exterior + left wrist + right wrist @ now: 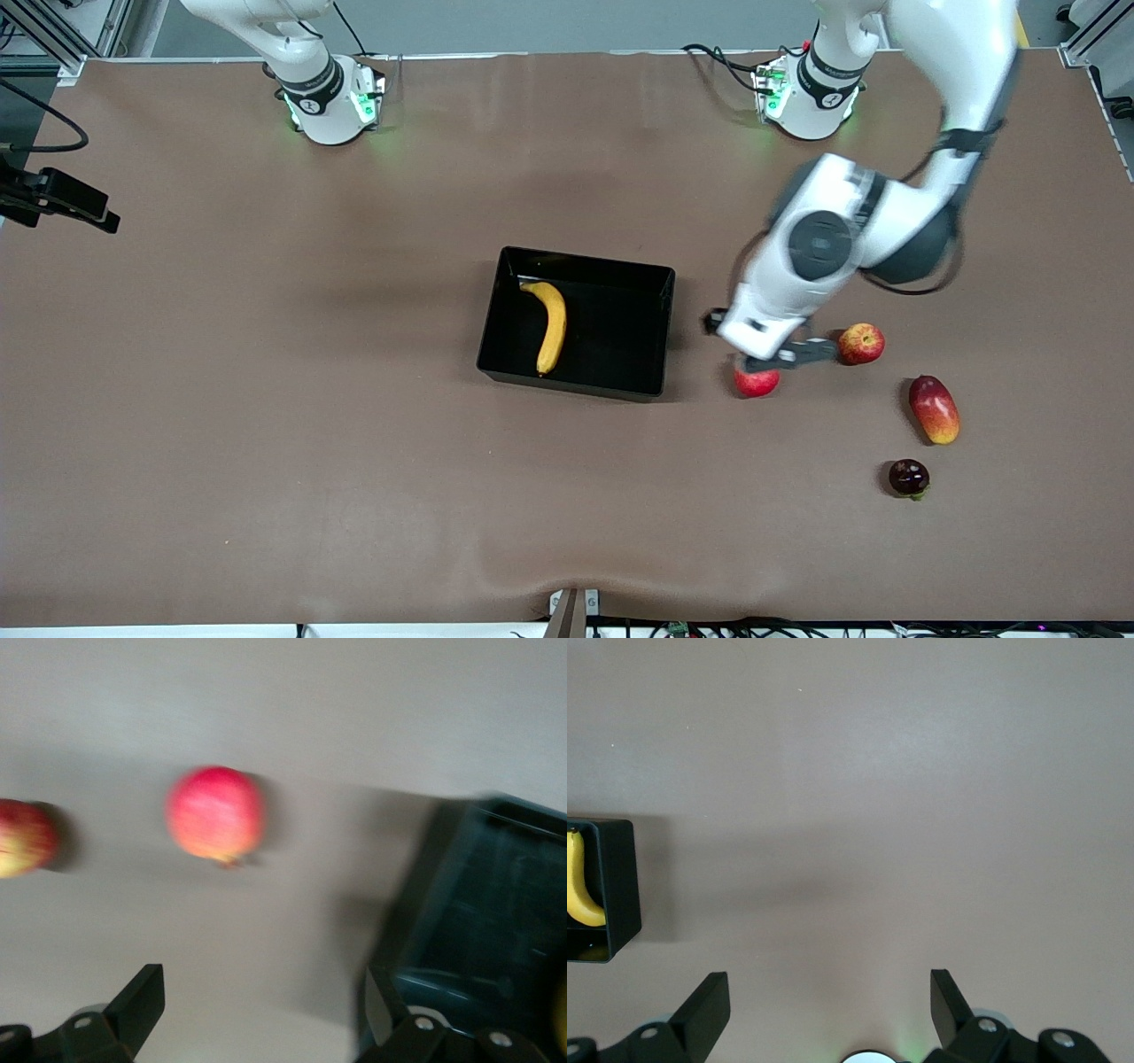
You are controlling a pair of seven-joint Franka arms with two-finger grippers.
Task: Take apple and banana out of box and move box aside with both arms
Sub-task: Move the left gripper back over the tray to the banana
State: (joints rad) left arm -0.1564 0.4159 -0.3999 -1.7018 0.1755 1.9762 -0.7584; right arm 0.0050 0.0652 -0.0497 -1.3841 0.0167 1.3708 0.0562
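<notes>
Open table (266,399) between box (660,337) and pomegranate (756,382)

Brown table (266,399) carries black box (660,332) w/ banana inside, beside the left pincer (769,354) toward right arm's end. Pomegranate (756,382) sits under pincer; apple (861,343) just beside it; mango (934,408) & dark round fruit (909,477) nearer front camera.

Pomegranate (756,382), mango (934,409) — one dark fruit (908,477) (unidentifiable) on table (266,399).

High front camera faces the arms; both wrist cameras, seemingly downward-facing, share the box (576,323).
</notes>
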